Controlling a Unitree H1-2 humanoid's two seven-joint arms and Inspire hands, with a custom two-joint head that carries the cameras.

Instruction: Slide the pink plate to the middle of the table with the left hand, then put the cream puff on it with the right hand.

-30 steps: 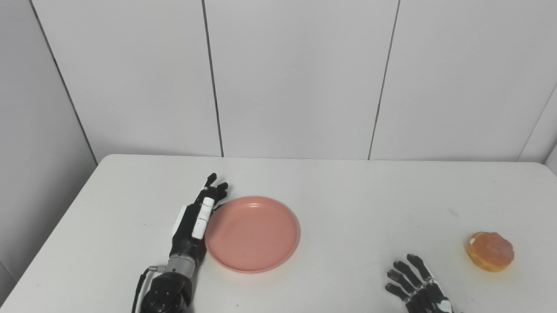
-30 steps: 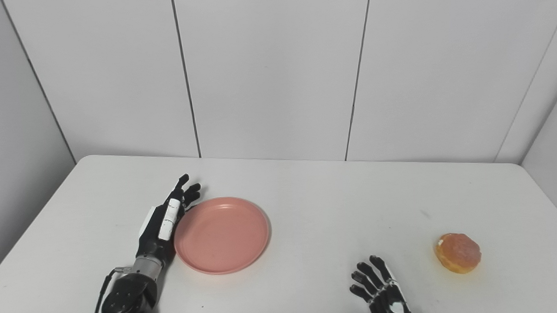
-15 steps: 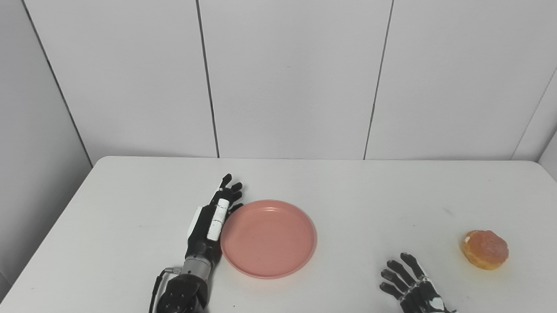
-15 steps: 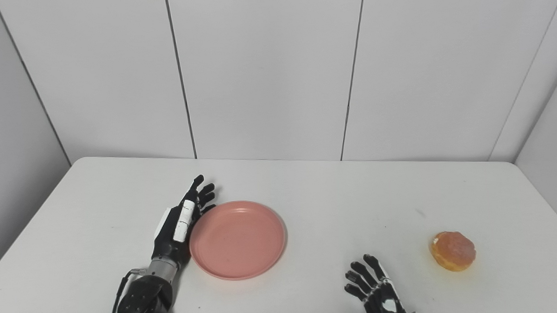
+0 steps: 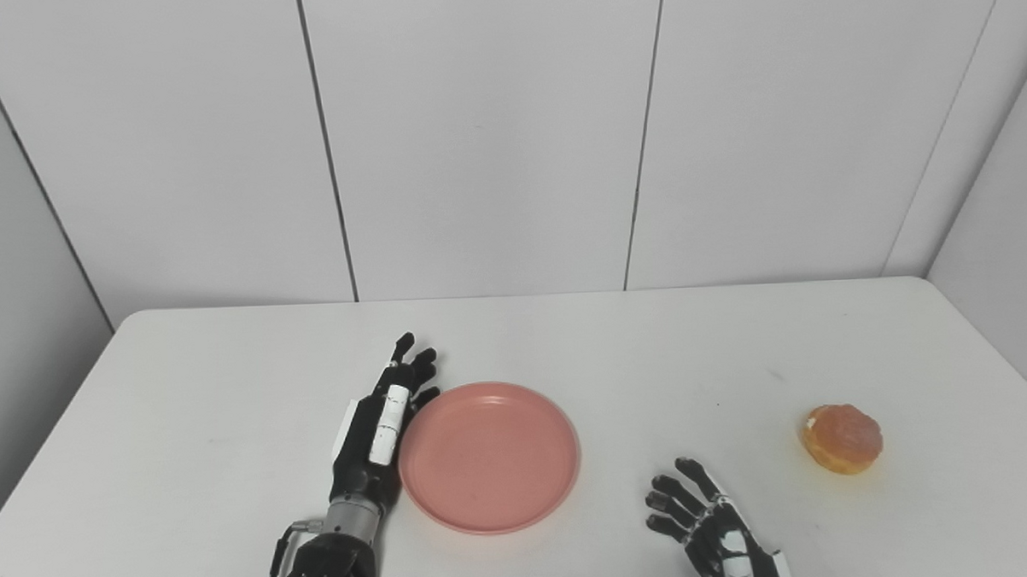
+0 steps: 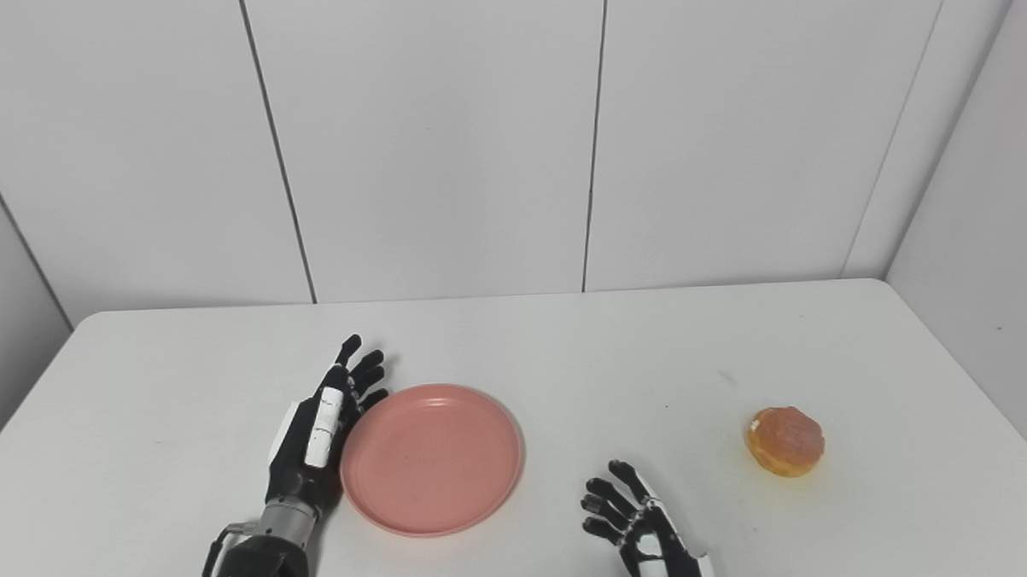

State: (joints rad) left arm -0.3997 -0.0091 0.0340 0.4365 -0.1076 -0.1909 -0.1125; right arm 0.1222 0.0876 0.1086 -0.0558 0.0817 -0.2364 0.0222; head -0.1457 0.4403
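The pink plate (image 5: 489,456) lies flat on the white table (image 5: 227,392), near its middle and a little toward the front. My left hand (image 5: 380,421) is open, fingers straight, its edge against the plate's left rim. The cream puff (image 5: 841,438), golden brown, sits alone at the right side of the table. My right hand (image 5: 710,534) is open with fingers spread near the front edge, between the plate and the cream puff, touching neither. In the right eye view the plate (image 6: 431,458), the left hand (image 6: 317,423), the right hand (image 6: 637,532) and the cream puff (image 6: 785,440) show the same layout.
White panelled walls (image 5: 491,135) close the table at the back and on both sides. The table's right edge (image 5: 994,366) runs well clear of the cream puff.
The camera has swung, shifting the whole picture. Against the table, my left hand has pushed the plate to the right, toward the middle. My right hand has risen slightly into view.
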